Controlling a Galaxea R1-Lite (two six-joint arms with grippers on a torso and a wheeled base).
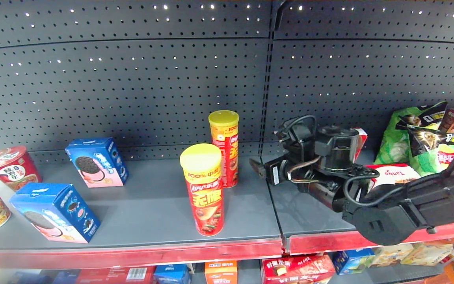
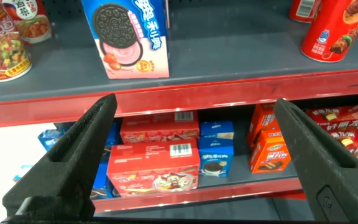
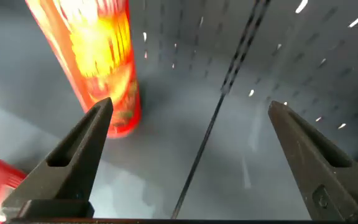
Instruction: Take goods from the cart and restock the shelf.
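On the shelf (image 1: pixel 152 205) the front can (image 1: pixel 205 189) and rear can (image 1: pixel 224 148) (2 light, stiff, slick tubes, easily tipped) are stood upright, the rear can just beside the right gripper (image 3: pixel 189 107), which is spread wide and empty like the left gripper (image 2: pixel 194 102); a gentle mid-body clasp is judged best.

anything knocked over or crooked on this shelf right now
Nothing toppled or spilled: the front chip can and rear chip can stand upright. Only the two blue cookie boxes sit skewed to the shelf edge, and the green snack bags lean in a loose pile.
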